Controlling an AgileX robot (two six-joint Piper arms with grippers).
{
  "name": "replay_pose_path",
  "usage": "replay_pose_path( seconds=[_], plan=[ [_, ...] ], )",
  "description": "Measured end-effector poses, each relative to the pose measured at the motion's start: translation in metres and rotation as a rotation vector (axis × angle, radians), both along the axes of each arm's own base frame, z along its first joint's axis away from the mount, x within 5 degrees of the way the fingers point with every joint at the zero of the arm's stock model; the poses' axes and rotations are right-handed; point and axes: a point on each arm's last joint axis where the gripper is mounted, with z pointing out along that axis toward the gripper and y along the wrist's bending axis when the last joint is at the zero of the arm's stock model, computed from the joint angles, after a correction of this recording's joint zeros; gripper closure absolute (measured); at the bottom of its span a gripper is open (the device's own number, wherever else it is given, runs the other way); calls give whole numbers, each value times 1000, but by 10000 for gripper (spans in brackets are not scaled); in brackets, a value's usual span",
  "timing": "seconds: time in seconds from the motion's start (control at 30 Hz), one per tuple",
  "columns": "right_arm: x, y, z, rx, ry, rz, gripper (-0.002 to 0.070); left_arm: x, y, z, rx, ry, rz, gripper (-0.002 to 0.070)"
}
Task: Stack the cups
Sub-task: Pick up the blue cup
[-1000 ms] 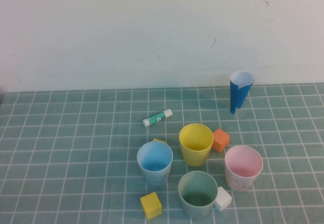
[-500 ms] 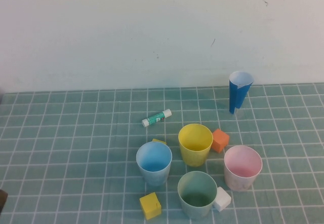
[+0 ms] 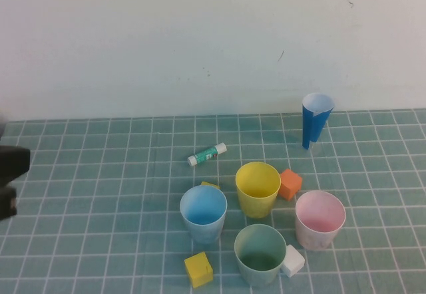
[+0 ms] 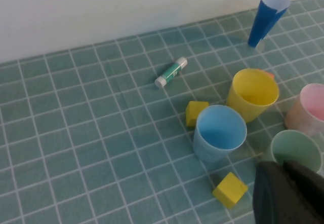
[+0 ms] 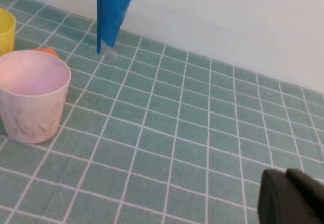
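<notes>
Cups: you have four on the bench, all upright, open end up and unstacked. The blue cup (image 3: 203, 213) stands left of the yellow cup (image 3: 257, 189); the green cup (image 3: 259, 255) is nearest the robot; the pink cup (image 3: 319, 219) is on the right. None sits inside another.

Surface: the bench (image 3: 93, 241) is covered by a teal mat with a white square grid. A plain off-white wall (image 3: 200, 41) rises at the far edge of the mat and carries a few small dark marks.

Other items on the mat:
- A yellow cube (image 3: 198, 269) lies near the blue cup on the robot's side.
- A second yellow cube (image 4: 196, 113) lies just beside the blue cup on its far side.
- An orange cube (image 3: 289, 183) sits just beside the yellow cup.
- A white cube (image 3: 292, 261) touches the green cup.
- A glue stick (image 3: 206, 154) lies on its side, beyond the cups.
- A blue cone (image 3: 315, 121) stands point down near the wall, white inside.

Left gripper (image 4: 291, 193): jaws closed, holding nothing, above the mat well to the left of the cups. In the high view you see the arm only as a dark shape at the left edge.

Right gripper (image 5: 293, 198): jaws closed, holding nothing, over bare mat, well apart from the pink cup.
</notes>
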Motion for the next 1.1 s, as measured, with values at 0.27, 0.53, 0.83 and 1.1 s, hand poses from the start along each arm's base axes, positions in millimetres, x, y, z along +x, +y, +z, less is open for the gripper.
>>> replay_pose_path(
  seconds=[0.27,0.53,0.83,1.1],
  plan=[
    [0,0,0,0,0,0,679,77,-3,-18,61,208,-34,677],
    [0,0,0,0,0,0,679,126,-53,-73,208,434,-194,677],
    [0,0,0,0,0,0,679,169,-107,-100,313,544,-246,676],
    [0,0,0,0,0,0,679,205,-129,-133,354,634,-239,405]
  ],
)
